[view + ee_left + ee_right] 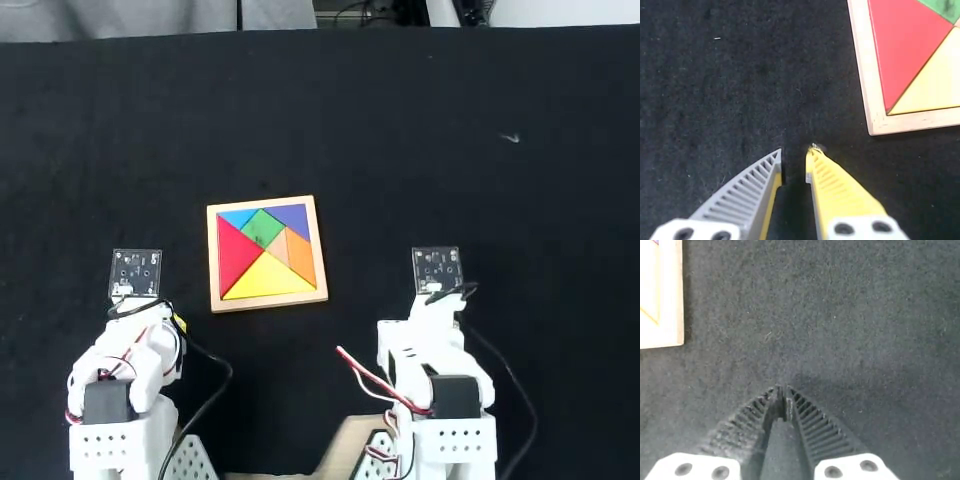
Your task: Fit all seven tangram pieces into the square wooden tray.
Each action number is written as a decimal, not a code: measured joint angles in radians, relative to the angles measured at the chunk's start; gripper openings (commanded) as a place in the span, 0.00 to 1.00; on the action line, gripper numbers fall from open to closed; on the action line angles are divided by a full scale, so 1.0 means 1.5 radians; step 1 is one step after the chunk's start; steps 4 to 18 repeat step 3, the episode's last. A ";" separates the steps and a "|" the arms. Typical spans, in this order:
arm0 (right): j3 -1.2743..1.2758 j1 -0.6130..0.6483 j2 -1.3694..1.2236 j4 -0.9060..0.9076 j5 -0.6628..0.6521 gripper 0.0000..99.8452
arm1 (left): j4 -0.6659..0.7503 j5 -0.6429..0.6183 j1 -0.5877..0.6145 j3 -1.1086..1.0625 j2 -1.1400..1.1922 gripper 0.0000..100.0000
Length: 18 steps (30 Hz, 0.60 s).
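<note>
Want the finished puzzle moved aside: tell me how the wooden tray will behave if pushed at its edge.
The wooden tray looks rigid and flat, so it would probably slide whole rather than tip. The black cloth looks fuzzy, so it may drag. The pieces sit inside the rim and likely stay put.

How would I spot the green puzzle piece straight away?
On the black table, a square wooden tray lies ahead of the two arms. Along its edge farthest from the arms, the green piece sits in the middle, flanked by a light blue triangle and a dark blue piece. It is the tray's only green piece, a small square standing on its corner.
</note>
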<state>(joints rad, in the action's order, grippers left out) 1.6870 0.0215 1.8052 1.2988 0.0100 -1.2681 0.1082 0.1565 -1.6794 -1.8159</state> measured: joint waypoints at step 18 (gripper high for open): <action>0.000 0.000 0.000 0.000 0.000 0.01 | 0.000 0.000 0.000 0.000 0.000 0.09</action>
